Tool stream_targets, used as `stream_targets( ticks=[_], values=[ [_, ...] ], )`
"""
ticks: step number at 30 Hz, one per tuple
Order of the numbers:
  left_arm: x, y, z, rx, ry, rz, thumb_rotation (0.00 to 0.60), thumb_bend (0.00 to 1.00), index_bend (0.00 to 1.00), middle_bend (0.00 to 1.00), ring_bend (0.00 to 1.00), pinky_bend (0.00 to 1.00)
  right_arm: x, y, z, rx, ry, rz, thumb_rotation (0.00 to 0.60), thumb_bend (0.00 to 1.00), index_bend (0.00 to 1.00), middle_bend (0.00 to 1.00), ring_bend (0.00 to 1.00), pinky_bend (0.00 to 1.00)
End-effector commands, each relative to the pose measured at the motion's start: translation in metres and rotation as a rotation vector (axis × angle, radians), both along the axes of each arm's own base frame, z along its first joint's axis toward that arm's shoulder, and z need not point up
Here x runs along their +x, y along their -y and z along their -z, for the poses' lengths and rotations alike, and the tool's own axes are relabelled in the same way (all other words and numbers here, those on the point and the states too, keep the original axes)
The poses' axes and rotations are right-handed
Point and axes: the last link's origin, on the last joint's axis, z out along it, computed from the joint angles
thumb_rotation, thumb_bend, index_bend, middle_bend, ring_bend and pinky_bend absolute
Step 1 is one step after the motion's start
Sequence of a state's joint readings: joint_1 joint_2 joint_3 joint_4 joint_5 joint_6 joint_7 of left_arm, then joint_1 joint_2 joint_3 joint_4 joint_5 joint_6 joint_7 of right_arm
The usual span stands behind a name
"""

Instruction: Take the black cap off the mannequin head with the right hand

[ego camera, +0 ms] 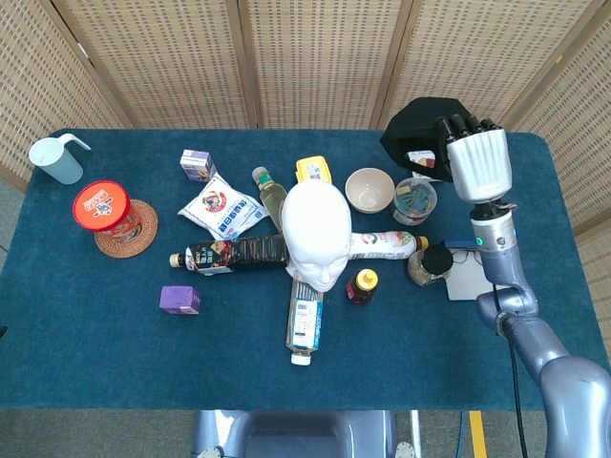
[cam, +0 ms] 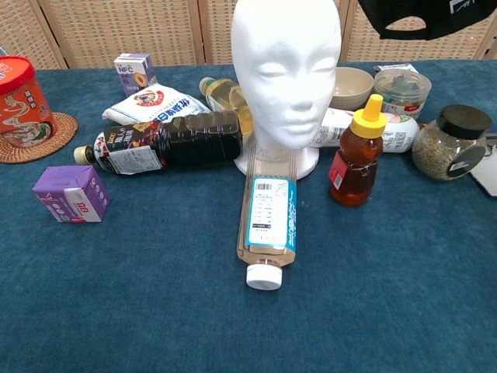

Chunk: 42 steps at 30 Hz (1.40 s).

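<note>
Near edge of blue cloth surface (ego camera: 115, 372) open for a hand. Centre crowded: white foam mannequin head (ego camera: 317, 232) upright, dark sauce bottle (ego camera: 234, 254) lying at its left, clear tea bottle (ego camera: 304, 320) lying in front. Right side blocked by amber honey bottle (cam: 354, 152), black-lidded glass jar (cam: 451, 143), beige bowl (ego camera: 369, 189).

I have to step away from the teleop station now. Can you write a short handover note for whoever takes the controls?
Right hand: raised over the table's far right, holding the black cap; the cap hangs in the air, clear of the table.
Left hand: in neither view.
Mannequin head: upright mid-table, bare.
Done: cap is off the head.
Left: nothing except setting the cap down, if wanted. Below it stand a bowl and a small clear tub.
</note>
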<state>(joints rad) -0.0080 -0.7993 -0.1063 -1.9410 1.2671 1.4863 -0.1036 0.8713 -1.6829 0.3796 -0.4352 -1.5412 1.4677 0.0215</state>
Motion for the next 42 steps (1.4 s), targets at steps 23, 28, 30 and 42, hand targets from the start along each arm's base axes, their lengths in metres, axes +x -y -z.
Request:
stream_targets(
  ticks=[23, 28, 30, 42],
  values=[
    [0.006, 0.003, 0.003, 0.002, 0.000, 0.012, 0.600, 0.08, 0.00, 0.00, 0.00, 0.14, -0.090, -0.034, -0.006, 0.135, -0.126, 0.128, 0.600, 0.58, 0.69, 0.73, 0.69, 0.81],
    [0.005, 0.003, 0.003, -0.003, 0.006, 0.013, 0.600, 0.08, 0.00, 0.00, 0.00, 0.14, -0.101, -0.048, -0.005, 0.156, -0.093, 0.115, 0.600, 0.58, 0.69, 0.73, 0.68, 0.81],
    [0.005, 0.003, 0.001, 0.001, 0.010, 0.016, 0.600, 0.08, 0.00, 0.00, 0.00, 0.14, -0.106, -0.058, -0.003, 0.170, -0.104, 0.098, 0.600, 0.58, 0.69, 0.73, 0.68, 0.80],
    [0.008, 0.007, -0.002, 0.002, 0.011, 0.030, 0.600, 0.08, 0.00, 0.00, 0.00, 0.14, -0.116, -0.097, 0.015, 0.278, -0.163, 0.005, 0.600, 0.48, 0.63, 0.68, 0.64, 0.76]
  ],
)
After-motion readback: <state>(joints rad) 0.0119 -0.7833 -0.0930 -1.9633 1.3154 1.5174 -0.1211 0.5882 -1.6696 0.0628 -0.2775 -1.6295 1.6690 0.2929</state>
